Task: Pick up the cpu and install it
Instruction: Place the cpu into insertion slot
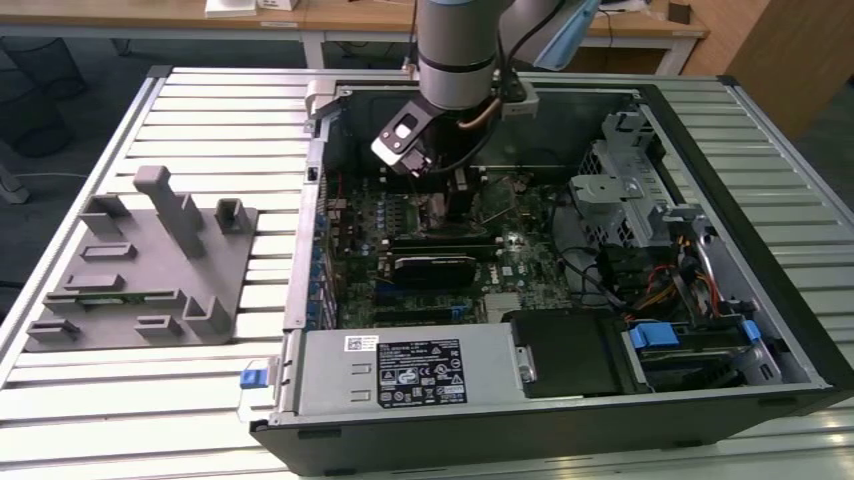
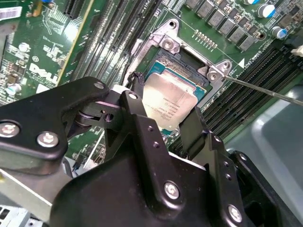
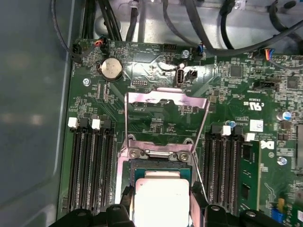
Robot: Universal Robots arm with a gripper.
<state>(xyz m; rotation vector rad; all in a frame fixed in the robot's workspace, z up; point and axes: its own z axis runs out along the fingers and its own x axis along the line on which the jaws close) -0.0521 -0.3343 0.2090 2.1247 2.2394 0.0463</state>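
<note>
Surface: a slatted metal table (image 1: 200, 400) carries an open computer case (image 1: 310, 190); a grey holder block (image 1: 147, 270) sits at the exterior view's left.
Cpu: the cpu (image 2: 170, 101) (image 3: 161, 198) is a pale silvery square with a thin green rim, right over the socket (image 2: 170, 45) (image 3: 161, 153).
Claw: the gripper (image 1: 447, 185) (image 2: 165, 106) (image 3: 161, 194) is clamped on the cpu's two opposite edges.
Count: one cpu, one socket, one coin battery (image 3: 110, 69), two fingers (image 2: 137, 118).
Room: the socket frame hugs the chip closely; the load plate (image 3: 165, 101) is flipped open; memory slots (image 3: 92, 165) flank both sides.
</note>
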